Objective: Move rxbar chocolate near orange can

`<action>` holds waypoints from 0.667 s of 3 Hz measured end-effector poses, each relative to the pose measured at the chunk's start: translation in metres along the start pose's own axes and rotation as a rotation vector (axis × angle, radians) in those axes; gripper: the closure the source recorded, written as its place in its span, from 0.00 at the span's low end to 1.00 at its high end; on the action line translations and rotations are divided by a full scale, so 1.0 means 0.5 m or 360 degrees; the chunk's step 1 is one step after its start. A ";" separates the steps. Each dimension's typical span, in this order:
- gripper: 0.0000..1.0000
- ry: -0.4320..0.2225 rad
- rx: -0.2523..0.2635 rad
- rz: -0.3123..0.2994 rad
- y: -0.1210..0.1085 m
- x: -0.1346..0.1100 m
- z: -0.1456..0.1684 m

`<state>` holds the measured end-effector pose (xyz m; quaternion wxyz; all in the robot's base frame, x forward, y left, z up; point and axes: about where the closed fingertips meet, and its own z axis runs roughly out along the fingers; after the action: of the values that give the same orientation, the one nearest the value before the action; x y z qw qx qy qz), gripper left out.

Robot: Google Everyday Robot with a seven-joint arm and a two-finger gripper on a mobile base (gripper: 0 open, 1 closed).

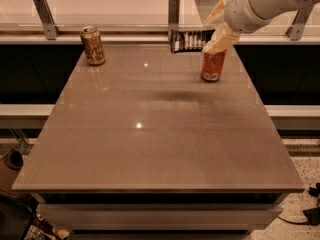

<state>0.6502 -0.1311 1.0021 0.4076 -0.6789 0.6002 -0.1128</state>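
Observation:
The rxbar chocolate [188, 40], a flat black wrapper with white lettering, hangs in the air over the table's far edge, held by its right end. My gripper [216, 38] is shut on it, at the upper right, with the white arm behind it. The orange can [93, 45], tan with dark markings and a silver top, stands upright at the table's far left, well to the left of the bar.
A brighter red-orange can [213, 65] stands upright just below the gripper at the far right. The grey-brown table [150, 149] stretches toward the front. Metal posts [173, 11] of a rail stand along a ledge behind the table.

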 end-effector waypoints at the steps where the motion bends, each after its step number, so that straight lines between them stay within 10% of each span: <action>1: 1.00 -0.0002 0.0000 -0.0001 0.000 -0.001 0.001; 2: 1.00 -0.0020 -0.0026 -0.0066 -0.020 -0.028 0.052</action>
<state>0.6703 -0.1081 0.9970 0.4032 -0.6952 0.5844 -0.1120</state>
